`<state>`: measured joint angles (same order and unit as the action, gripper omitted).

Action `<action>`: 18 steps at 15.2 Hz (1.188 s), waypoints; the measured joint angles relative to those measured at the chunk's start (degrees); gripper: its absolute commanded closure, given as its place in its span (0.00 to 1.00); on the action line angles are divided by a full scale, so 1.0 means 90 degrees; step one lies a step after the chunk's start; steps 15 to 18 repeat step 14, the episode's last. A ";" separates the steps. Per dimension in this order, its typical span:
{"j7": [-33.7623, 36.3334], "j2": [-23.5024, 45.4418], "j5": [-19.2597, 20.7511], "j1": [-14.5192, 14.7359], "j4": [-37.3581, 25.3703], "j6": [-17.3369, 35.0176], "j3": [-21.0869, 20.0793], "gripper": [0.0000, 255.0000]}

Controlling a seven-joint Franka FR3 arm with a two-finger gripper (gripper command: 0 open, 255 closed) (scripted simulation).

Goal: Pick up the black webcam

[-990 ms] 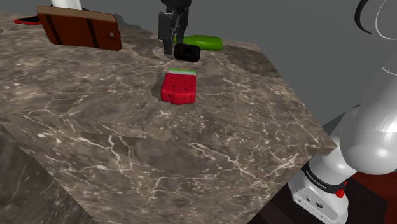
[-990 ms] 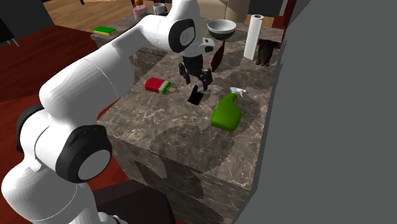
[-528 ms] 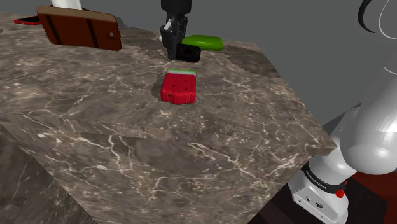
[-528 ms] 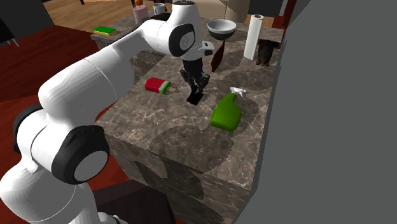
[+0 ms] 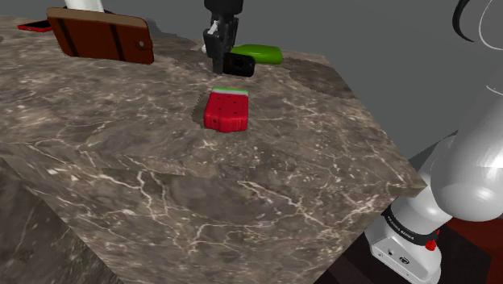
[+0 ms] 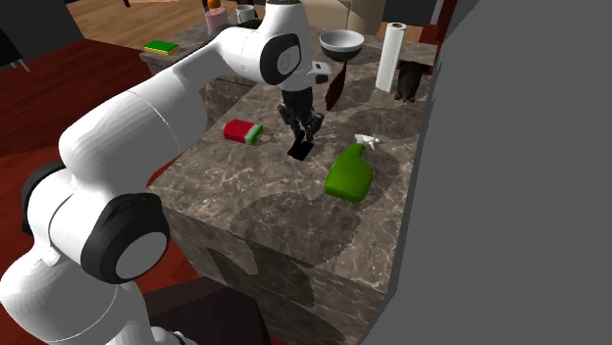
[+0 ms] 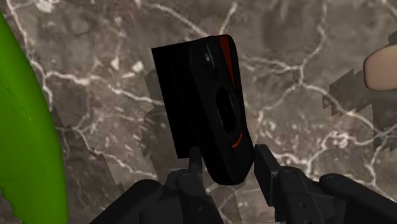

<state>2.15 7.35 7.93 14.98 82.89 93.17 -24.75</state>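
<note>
Second exterior view, left to right: a red watermelon slice (image 6: pixel 243 131) lies on the marble table (image 6: pixel 255 211). Next comes my tool (image 6: pixel 300 142), pointing down and holding the webcam (image 6: pixel 300 153), which is black and just above the table near its middle. Behind stands a grey bowl (image 6: pixel 341 42), upright, its inside showing plain grey. In front of the bowl a green spray bottle (image 6: pixel 348 174) lies on its side just beside the webcam, white nozzle toward the back; what it holds I cannot tell. A white paper-towel roll (image 6: pixel 391 57) stands upright farther right.

In the wrist view my fingers (image 7: pixel 191 167) are drawn in close and clasp the near end of the webcam between them, with the green bottle curving along one side.

In the shoulder view the webcam is between the slice and the bottle.
</note>
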 measured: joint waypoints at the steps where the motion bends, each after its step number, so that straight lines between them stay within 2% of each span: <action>1: 0.0000 0.0039 0.0017 0.0011 -0.0120 -0.0085 -0.0003 1.00; 13: 0.0027 0.0604 0.0294 0.0250 -0.1884 -0.1339 -0.0067 1.00; 18: 0.0031 0.0632 0.0310 0.0269 -0.1991 -0.1422 -0.0071 1.00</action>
